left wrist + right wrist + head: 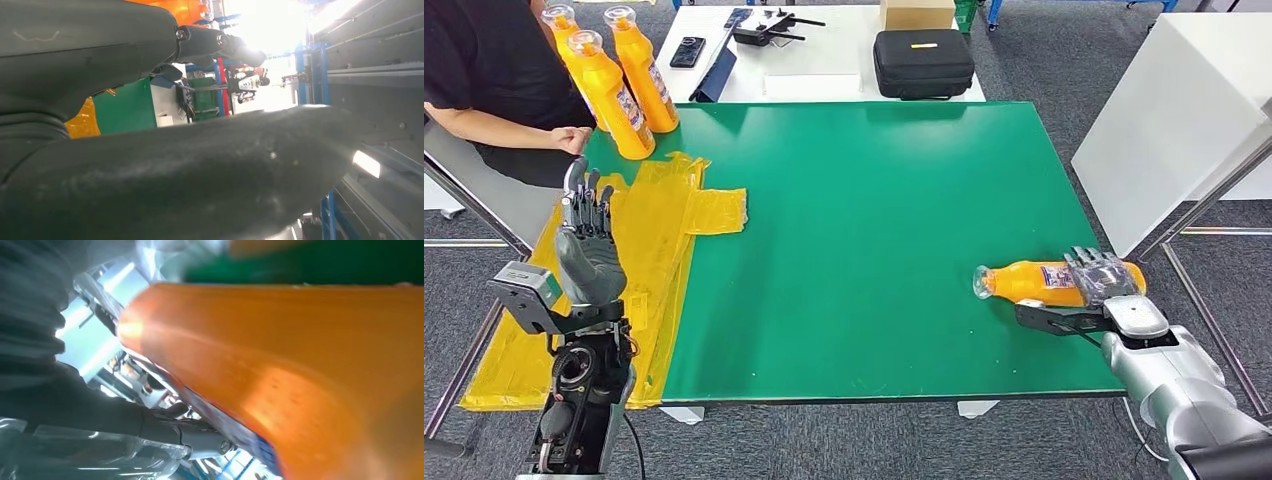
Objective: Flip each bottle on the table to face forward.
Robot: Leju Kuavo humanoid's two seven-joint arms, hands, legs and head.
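An orange bottle (1034,282) lies on its side at the right edge of the green table (864,220), cap pointing left. My right hand (1104,278) grips its body from the right, fingers wrapped over the label. The right wrist view shows the same orange bottle (300,370) up close against the hand. Three more orange bottles (619,85) stand upright at the far left corner. My left hand (587,245) is raised over the yellow sheet (649,250) at the left, fingers straight up and apart, holding nothing. Its dark fingers (200,170) fill the left wrist view.
A person in black stands at the far left, one hand (574,138) resting on the table beside the upright bottles. Behind the green table a white table (824,75) carries a black case (922,62), a phone and a controller. A white board (1174,120) leans at the right.
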